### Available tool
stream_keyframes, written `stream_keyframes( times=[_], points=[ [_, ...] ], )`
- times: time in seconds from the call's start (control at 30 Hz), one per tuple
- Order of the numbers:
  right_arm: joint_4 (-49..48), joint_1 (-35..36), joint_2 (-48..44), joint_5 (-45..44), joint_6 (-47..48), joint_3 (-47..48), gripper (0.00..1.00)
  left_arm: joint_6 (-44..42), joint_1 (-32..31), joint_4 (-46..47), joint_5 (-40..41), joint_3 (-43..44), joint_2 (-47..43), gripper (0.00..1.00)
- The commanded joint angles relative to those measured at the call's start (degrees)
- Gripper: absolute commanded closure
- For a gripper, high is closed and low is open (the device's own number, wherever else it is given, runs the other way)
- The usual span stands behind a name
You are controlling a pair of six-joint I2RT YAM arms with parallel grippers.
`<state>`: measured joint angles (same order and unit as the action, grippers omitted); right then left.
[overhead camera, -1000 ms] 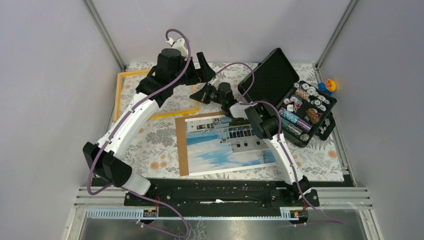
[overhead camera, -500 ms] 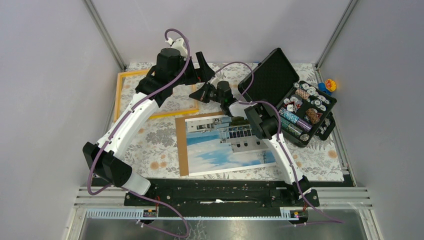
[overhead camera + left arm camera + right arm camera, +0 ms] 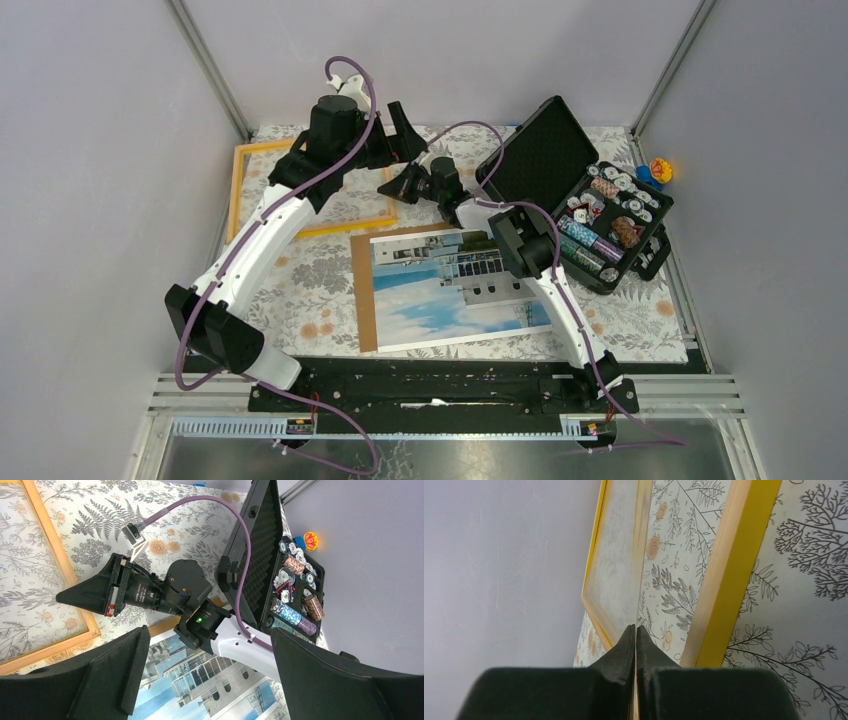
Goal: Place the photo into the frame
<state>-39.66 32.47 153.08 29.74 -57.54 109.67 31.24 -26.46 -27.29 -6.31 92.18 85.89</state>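
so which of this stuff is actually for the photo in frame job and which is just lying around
For the job:
the photo
the frame

Just lying about:
the brown backing board under the photo (possibly needed afterwards)
the open black case with its poker chips
the small orange and blue toy at the far right
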Motion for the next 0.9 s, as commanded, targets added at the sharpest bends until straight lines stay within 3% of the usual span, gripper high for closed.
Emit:
stream_keyframes(
  times=[0.0,0.5,0.87],
  points=[
    [-0.1,-0.4,1.1,-1.2,-2.0,2.6,1.0,0.4,0.4,3.1,-1.5,-0.5,-0.7,0.01],
    [-1.3,-0.4,3.0,-0.4,-3.4,5.4,1.0,1.0,0.7,3.6,-2.5,-0.7,-0.5,0.01],
    [-11.3,-0.3,4.3,4.1,-4.5,3.9,1.0,1.4,1.1,3.9,-3.0,-1.0,-0.4,0.01]
  ],
)
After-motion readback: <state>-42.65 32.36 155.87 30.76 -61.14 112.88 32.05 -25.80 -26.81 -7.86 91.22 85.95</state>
